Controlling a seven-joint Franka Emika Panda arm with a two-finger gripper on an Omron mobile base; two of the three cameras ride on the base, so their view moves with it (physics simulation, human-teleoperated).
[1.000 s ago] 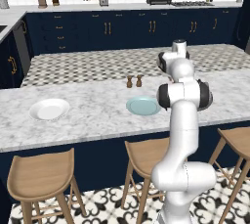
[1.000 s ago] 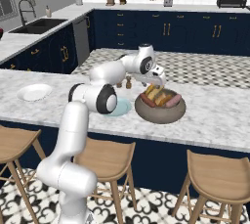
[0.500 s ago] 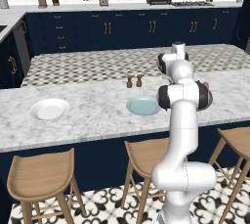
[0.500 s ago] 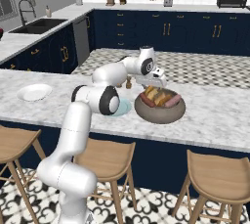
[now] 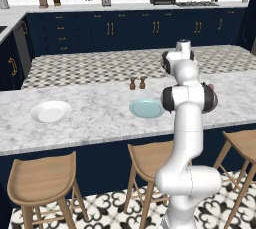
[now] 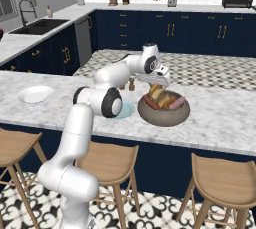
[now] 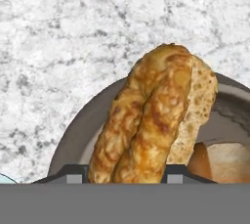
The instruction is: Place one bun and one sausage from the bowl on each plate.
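**Fingers set either side of a bun at the bowl**

Fingers are seen flanking a bun in the hand view, one dark tip on each side of its lower end; whether the jaws press the bread firmly cannot be told. The gripper is placed just over the far-left part of the bowl, and the bun stands tilted up between the tips, its base seemingly inside the rim.

Neither plate is seen to carry anything. The white plate lies bare, well apart to the left on the marble counter, and the blue-green plate lies bare just beside the bowl. The task is therefore judged to be at its first pick, with two buns and two sausages left to be delivered. A sausage and further rolls are seen in the bowl.

Open counter is offered between the plates. The two shakers stand behind the blue-green plate, so a low sweep there would be risky. The bowl's thick rim must be cleared on lifting.
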